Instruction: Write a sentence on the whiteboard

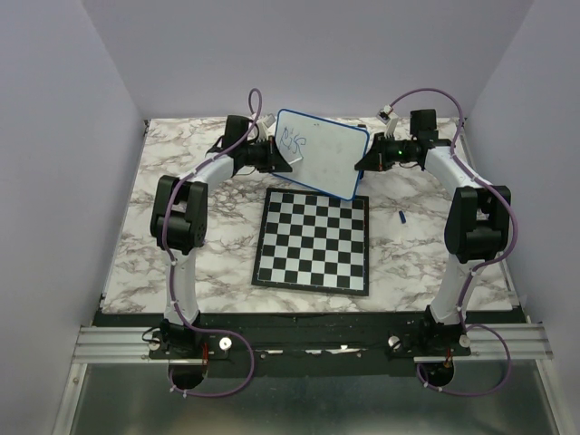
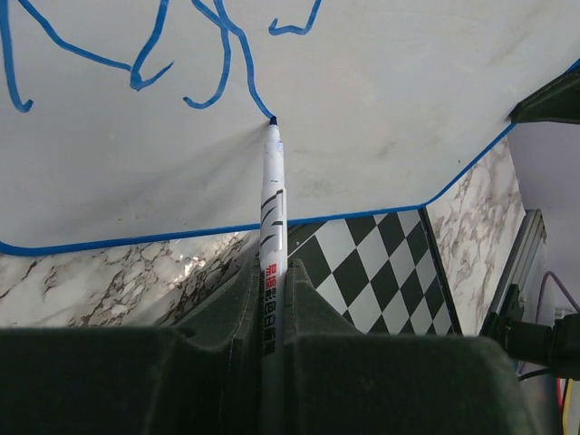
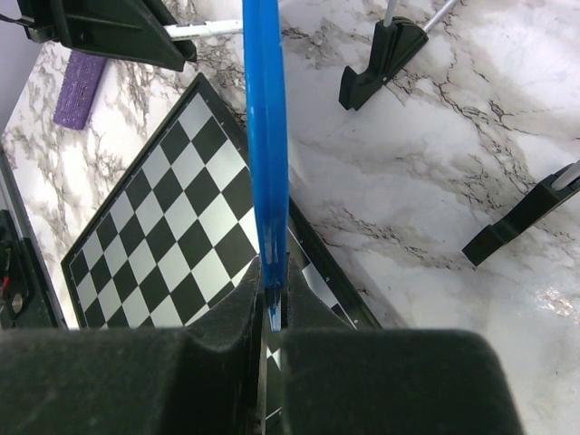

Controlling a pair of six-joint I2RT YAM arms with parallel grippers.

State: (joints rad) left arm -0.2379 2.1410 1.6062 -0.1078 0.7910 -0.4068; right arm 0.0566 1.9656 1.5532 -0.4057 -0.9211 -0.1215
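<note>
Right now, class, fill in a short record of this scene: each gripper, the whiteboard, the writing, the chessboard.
left gripper: shut on marker, tip touching whiteboard
right gripper: shut on whiteboard's blue rim
whiteboard: held up, tilted, over chessboard's far edge
writing: a few blue strokes near the left gripper's end; unreadable
chessboard: flat on table

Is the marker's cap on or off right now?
Off: the marker in the left gripper shows its bare tip touching the whiteboard.
</note>
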